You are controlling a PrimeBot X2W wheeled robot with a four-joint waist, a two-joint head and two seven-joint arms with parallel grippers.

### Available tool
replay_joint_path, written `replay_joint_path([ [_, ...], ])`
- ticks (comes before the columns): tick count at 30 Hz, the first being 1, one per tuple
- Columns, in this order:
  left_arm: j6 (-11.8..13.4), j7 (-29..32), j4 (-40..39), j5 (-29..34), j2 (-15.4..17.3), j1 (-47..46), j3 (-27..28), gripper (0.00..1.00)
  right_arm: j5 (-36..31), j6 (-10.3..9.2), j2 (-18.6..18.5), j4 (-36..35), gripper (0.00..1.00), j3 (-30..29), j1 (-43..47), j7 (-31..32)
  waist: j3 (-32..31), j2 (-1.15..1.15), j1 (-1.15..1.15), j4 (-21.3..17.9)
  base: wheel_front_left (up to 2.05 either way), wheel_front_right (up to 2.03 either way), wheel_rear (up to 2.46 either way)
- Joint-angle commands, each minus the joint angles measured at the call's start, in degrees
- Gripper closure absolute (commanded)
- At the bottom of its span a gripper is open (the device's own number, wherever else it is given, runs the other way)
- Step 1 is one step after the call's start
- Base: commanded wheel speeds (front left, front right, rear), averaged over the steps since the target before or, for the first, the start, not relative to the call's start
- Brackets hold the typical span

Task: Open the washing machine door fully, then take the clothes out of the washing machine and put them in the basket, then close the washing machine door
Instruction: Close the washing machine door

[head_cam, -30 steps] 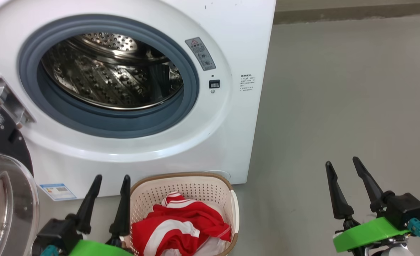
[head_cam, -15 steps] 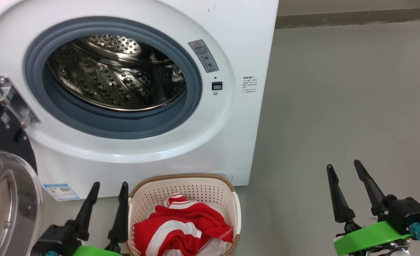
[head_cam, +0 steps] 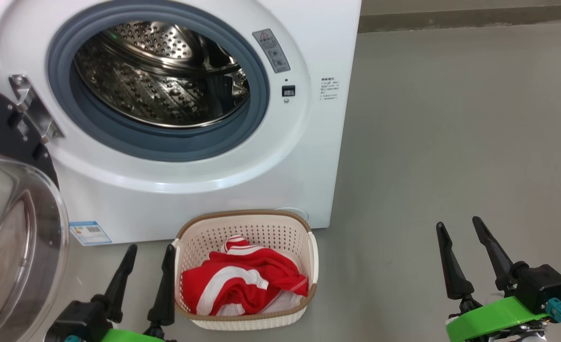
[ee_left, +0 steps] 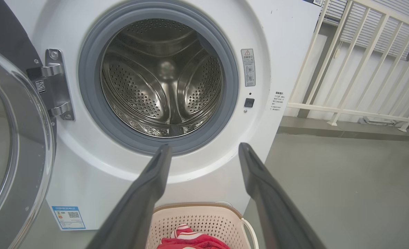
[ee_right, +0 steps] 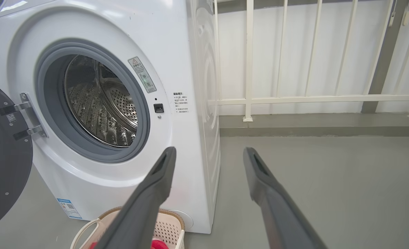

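Observation:
The white washing machine (head_cam: 318,42) stands with its steel drum (head_cam: 162,76) showing no clothes inside. Its door (head_cam: 14,228) is swung wide to the left, glass bowl facing me; the left wrist view has the door (ee_left: 14,145) at its left edge. Red clothes (head_cam: 242,285) with white stripes lie in the basket (head_cam: 242,221) on the floor before the machine. My left gripper (head_cam: 150,249) is open, just left of the basket, holding nothing. Far to the right, over bare floor, my right gripper (head_cam: 458,225) is open and holds nothing.
Grey concrete floor (head_cam: 451,142) stretches to the right of the machine. A white railing (ee_right: 294,100) on a low kerb runs behind it. A blue label sticker (head_cam: 89,232) sits low on the machine's front.
The head camera has shifted, so machine and basket sit higher in view and the whole basket shows. Both grippers stay open and in much the same spots.

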Motion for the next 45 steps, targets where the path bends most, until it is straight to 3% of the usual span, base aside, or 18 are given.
replay_joint_path([
  [1,-0.63,-0.69,-1.64,0.11,0.64,-1.68,1.76,0.0,0.35,0.35,-0.44,-1.27,0.0,1.08,-0.69,-0.37,0.05,0.0,0.0,0.0,-1.05,1.05,0.0],
  [14,-1.31,-0.69,-1.95,-0.04,0.54,-1.35,1.29,0.0,0.43,0.35,-0.44,-0.72,0.0,1.07,-0.87,-0.37,-0.1,0.0,0.0,0.77,-0.27,0.27,0.0],
  [21,0.76,-0.5,-1.19,1.03,0.6,-1.72,1.17,0.0,0.35,0.35,-0.44,-0.94,0.0,1.07,-0.41,-0.37,-0.49,0.0,0.0,2.66,0.0,0.0,0.0],
  [32,4.5,-0.42,-3.79,2.44,0.6,-1.91,1.61,0.0,0.04,0.35,-0.44,-1.5,0.0,1.96,-0.83,-0.37,-0.19,0.0,0.0,9.82,0.0,0.0,0.0],
  [45,6.73,0.08,-7.94,2.71,0.66,-1.58,1.64,0.0,-0.65,0.35,-0.44,-3.22,0.0,3.29,-2.07,-0.37,1.26,0.0,0.0,19.1,0.0,0.0,0.0],
])
